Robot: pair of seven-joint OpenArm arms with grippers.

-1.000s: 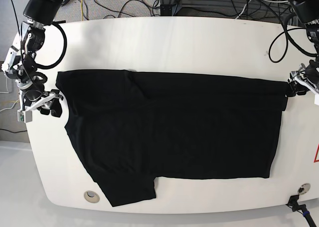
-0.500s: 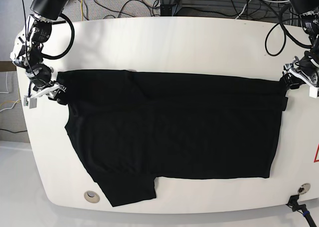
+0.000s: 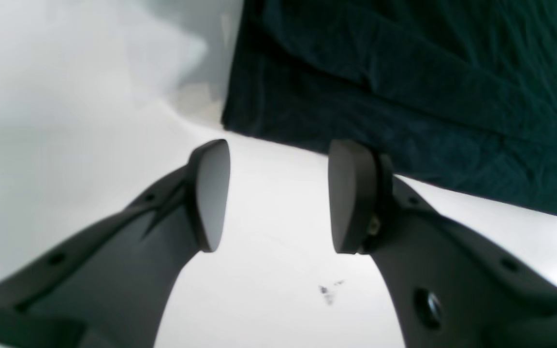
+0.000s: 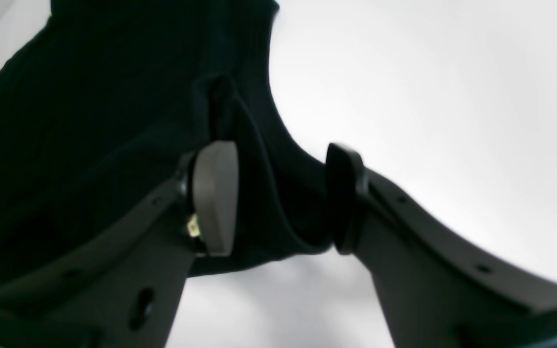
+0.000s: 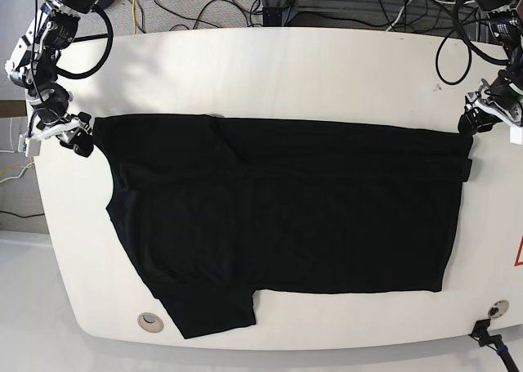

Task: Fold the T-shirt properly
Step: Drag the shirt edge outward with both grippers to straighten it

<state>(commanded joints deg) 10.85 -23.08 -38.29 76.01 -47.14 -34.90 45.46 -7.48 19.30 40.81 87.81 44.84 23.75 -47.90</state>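
The black T-shirt lies spread flat on the white table, plain side up, with one sleeve at the front left. No print shows. My right gripper is at the shirt's far left corner. In the right wrist view it is open, with a raised fold of the shirt's edge between the jaws. My left gripper is at the shirt's far right corner. In the left wrist view it is open over bare table, just short of the shirt's edge.
Round holes are set in the table near the front left and front right. A red mark is at the right edge. Cables lie on the floor behind the table.
Both grippers have moved toward the table's far side. The right gripper has gone from beside the shirt's left edge to its far left corner. The shirt has not moved.
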